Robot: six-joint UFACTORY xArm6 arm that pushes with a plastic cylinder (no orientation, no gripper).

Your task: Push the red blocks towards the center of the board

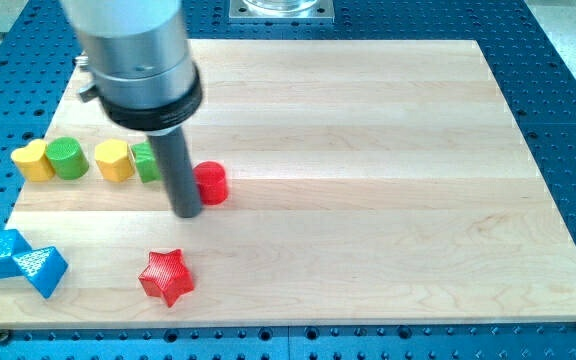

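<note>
1. My tip [187, 212] is a bare rod with no claw, so it neither opens nor holds anything. It stands on the board [368, 130] touching, or all but touching, the left side of the red cylinder [211, 183]; the rod hides the contact, so I cannot be sure.
2. The red cylinder sits in the left half, near the middle of the board's height. The red star [166, 277] lies apart, close to the bottom edge and left of centre.
3. Just behind the rod, a green block [146, 161] is partly hidden. Beyond it, along the left edge, stand a yellow block [115, 160], a green cylinder [66, 158] and a yellow heart [34, 160].
4. Two blue blocks [23, 262] rest in the bottom-left corner.
5. Risk: an off-centre push would likely make the cylinder roll off the rod and drift sideways.
6. Risk: the star's points may turn it; approached from above, it could slide off the bottom edge.
7. Room: the centre and whole right half are bare wood, so a rightward push looks unobstructed.
</note>
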